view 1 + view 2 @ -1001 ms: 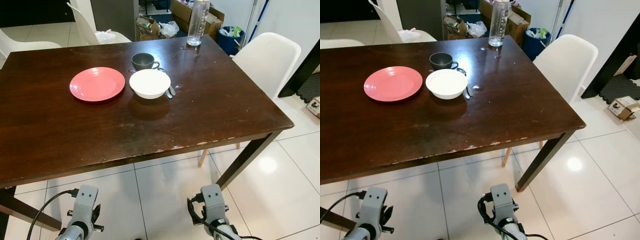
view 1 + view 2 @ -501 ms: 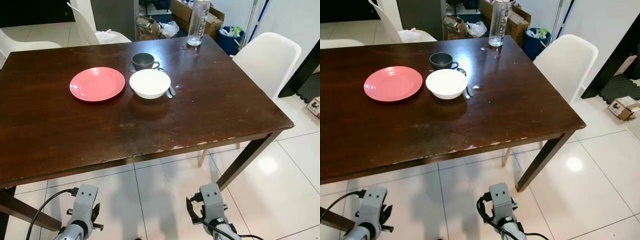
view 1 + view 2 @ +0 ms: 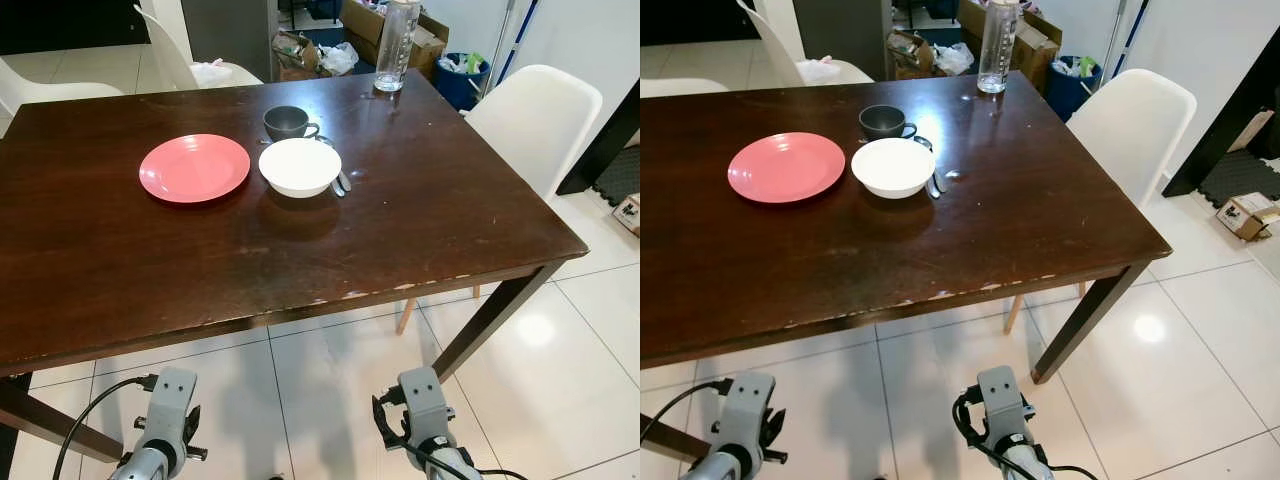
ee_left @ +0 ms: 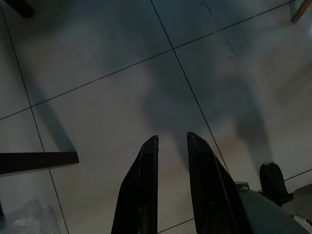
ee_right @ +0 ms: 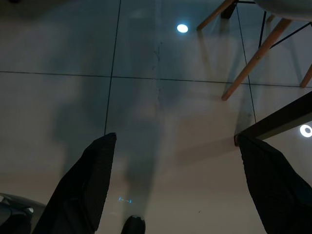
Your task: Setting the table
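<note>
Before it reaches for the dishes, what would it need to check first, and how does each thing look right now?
1. Dishes in sight: ok. Pink plate, white bowl and dark cup sit together on the table.
2. Cutlery: cannot tell. Something metal peeks out beside the bowl, mostly hidden.
3. Left gripper free: ok. It hangs below the table edge over the floor, fingers nearly together, holding nothing.
4. Right gripper free: ok. Fingers wide apart, holding nothing.
5. Reach: not ok, probably. The dishes lie well toward the far side.
6. Things to avoid: ok. The clear bottle stands apart, at the far edge.
</note>
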`<state>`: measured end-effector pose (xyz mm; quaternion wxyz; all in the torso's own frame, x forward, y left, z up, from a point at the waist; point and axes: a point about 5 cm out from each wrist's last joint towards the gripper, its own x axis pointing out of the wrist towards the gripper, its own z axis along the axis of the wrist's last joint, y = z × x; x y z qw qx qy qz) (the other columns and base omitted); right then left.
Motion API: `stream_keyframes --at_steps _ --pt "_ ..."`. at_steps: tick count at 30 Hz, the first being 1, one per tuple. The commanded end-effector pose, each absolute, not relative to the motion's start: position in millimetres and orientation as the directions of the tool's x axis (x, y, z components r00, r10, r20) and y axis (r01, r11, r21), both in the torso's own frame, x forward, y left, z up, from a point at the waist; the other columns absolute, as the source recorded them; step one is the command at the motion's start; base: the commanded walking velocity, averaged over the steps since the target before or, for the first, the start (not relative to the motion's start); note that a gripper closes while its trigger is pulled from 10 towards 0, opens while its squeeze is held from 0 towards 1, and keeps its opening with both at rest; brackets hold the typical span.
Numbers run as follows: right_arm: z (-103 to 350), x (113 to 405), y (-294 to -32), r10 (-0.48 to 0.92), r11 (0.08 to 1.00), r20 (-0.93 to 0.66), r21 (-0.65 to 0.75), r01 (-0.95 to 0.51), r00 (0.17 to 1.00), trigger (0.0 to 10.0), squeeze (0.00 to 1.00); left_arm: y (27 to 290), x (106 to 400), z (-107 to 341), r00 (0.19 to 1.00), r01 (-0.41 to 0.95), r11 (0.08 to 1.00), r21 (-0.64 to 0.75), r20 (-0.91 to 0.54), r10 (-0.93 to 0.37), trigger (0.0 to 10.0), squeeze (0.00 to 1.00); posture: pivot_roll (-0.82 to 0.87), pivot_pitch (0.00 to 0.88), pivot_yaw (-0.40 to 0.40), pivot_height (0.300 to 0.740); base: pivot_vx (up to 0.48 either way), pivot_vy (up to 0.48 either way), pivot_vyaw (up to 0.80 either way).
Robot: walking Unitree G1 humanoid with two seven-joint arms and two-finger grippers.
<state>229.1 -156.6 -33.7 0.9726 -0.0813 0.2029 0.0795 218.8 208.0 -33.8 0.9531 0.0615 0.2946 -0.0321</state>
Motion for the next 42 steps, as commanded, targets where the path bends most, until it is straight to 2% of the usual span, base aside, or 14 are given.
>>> stream_keyframes --at_steps 1,42 --pt "-38.2 222.9 -159.9 0.11 0.976 -0.427 -0.126 -0.18 0.898 10.0 0.0 209.1 211.2 -40.1 0.803 0.098 0.99 0.096 -0.596 -0.022 10.0 0.0 0.0 0.079 0.042 0.74 0.0 0.0 0.0" --pt "-38.5 222.8 -159.5 0.1 0.979 -0.429 -0.121 -0.167 0.898 10.0 0.0 210.6 211.1 -39.7 0.802 0.087 0.992 0.095 -0.597 -0.014 10.0 0.0 0.0 0.091 0.045 0.74 0.0 0.0 0.0"
